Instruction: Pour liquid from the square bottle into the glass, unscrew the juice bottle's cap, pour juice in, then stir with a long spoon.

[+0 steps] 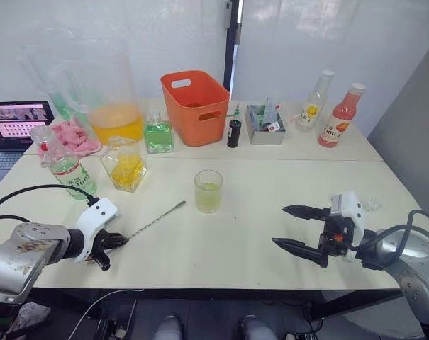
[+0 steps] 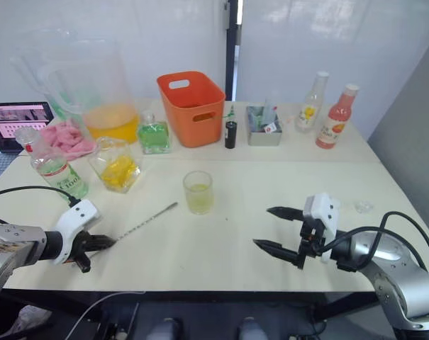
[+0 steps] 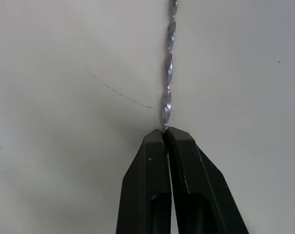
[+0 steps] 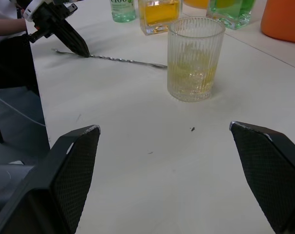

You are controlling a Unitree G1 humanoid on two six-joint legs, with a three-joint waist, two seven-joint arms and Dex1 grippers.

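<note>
Now the left gripper [image 1: 113, 243] is clenched on the near end of the long spoon [image 1: 154, 220], which lies flat on the table [image 1: 221, 248] and points toward 2 o'clock at the glass [image 1: 208, 191], probably for stirring, while the right gripper [image 1: 295, 228] waits wide open, grasping nothing.

bright, even light, soft shadows
</note>
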